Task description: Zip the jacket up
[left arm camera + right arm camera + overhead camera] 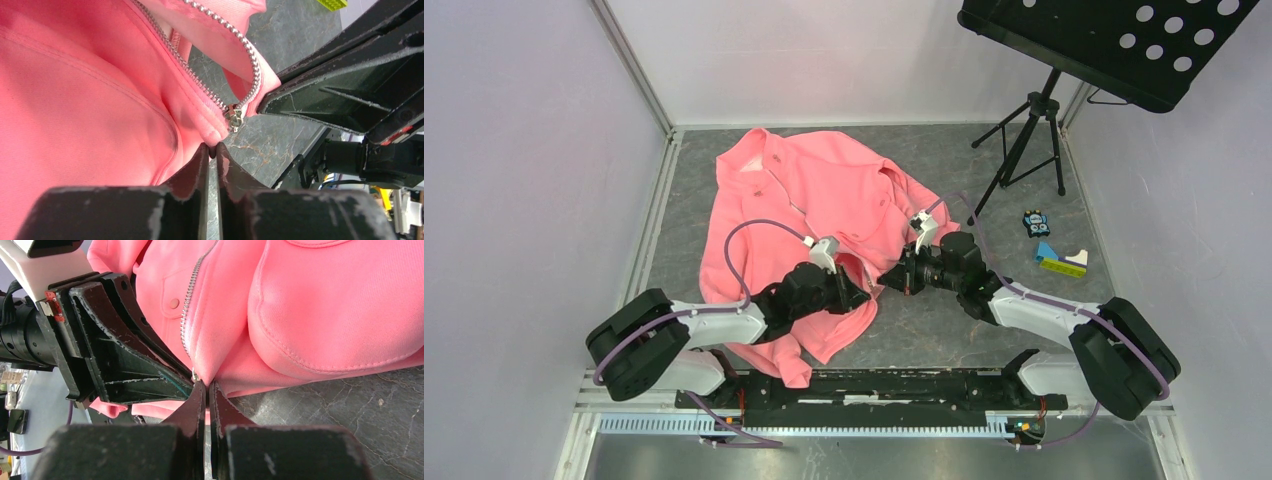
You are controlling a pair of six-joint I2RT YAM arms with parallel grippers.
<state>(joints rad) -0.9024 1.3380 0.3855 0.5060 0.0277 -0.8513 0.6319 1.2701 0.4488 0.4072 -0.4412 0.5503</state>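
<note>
The coral-pink jacket (814,200) lies spread on the grey floor with its collar at the far side. Both grippers meet at its bottom front hem. My left gripper (856,294) is shut and pinches a fold of the hem (214,136) just below the metal zipper slider (233,116), where the two rows of teeth (200,82) join. My right gripper (892,280) is shut on the hem corner (212,371) beside the slider (195,375). The zipper teeth (189,295) run up and away from there. Each gripper shows in the other's wrist view.
A black music stand (1114,40) on a tripod (1024,140) stands at the back right. Two small toys (1036,222) (1062,260) lie on the floor right of the jacket. White walls close in the left, right and far sides.
</note>
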